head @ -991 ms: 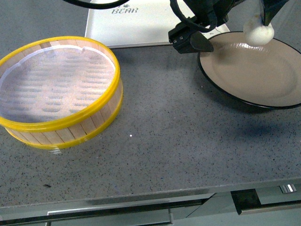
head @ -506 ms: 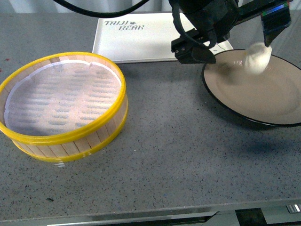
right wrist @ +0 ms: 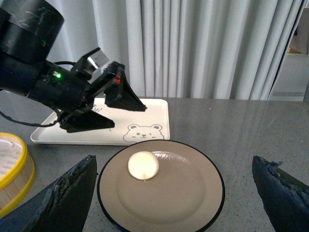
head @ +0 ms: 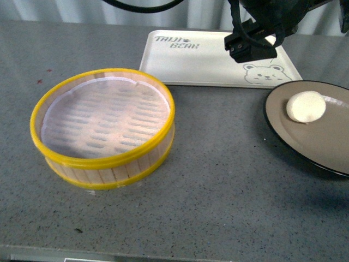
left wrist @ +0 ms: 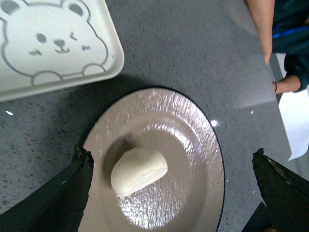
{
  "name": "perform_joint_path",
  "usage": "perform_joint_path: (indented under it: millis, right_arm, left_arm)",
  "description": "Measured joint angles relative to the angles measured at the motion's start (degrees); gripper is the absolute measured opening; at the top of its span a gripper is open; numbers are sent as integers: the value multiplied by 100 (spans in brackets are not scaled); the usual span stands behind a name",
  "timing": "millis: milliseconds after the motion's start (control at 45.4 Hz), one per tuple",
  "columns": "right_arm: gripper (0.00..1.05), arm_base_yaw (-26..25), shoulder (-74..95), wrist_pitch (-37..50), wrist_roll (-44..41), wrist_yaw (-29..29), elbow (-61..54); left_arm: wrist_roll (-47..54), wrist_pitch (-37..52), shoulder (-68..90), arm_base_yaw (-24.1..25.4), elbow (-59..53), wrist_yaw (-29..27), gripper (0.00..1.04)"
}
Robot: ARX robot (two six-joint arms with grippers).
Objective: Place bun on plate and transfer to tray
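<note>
Left wrist view looks down past the left gripper [left wrist: 170, 151], its two dark fingers [left wrist: 72, 193] spread wide, holding nothing and touching nothing. Below, the bun [left wrist: 138, 170] lies on the tan inside of the plate [left wrist: 193, 121]. It is framed between the fingers, closer to one than the other, and appears tipped onto its side. The plate's black rim sits just beside a rounded corner of the tray [left wrist: 96, 19], where the bear face is drawn, with a strip of grey counter [left wrist: 193, 43] showing between them.

Right wrist view shows the right gripper [right wrist: 172, 159] likewise spread wide and holding nothing, with plate and bun ahead of it, framed between its fingers. In that view the left gripper hangs in the air above the tray, beside the plate, higher than the bun and clear of it.

Front view places the plate at the counter's right side, with the bun on the part nearest the tray and the tray at the back. A yellow-rimmed steamer basket [head: 103, 128] stands at the left, well apart from the plate. A pale curtain [right wrist: 193, 48] hangs behind the counter.
</note>
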Motion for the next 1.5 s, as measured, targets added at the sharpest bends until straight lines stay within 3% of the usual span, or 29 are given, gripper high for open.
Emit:
perform_joint_path:
  millis: [418,440,506,573,705,969,1233,1497]
  right_arm:
    - [96,0,0,0,-2,-2,0]
    - [96,0,0,0,0,0,0]
    - [96,0,0,0,0,-9,0]
    - [96,0,0,0,0,0,0]
    - [96,0,0,0,0,-2,0]
    - [96,0,0,0,0,0,0]
    - [96,0,0,0,0,-2,0]
    - [96,0,0,0,0,0,0]
  left_arm:
    - [-522,1506,-1449,1711,-2533,-623,98]
    - [-439,1738,-1578,1775,-2782,-844,97]
    - [723,3998,-2033,1869,-4004,-2680,82]
    - [1906,5493,-2533,2015,-5099,-3279,68]
    - [2756,6419,-3314,2286,-6384,-3158,46]
    - [3095,6808,-4378,2664,-8089,-2747,4]
    - [3169,7176,-5447,3036,-9447,-2417,4]
    - [3174,6773,-6463,3228,-10104,-2234,4]
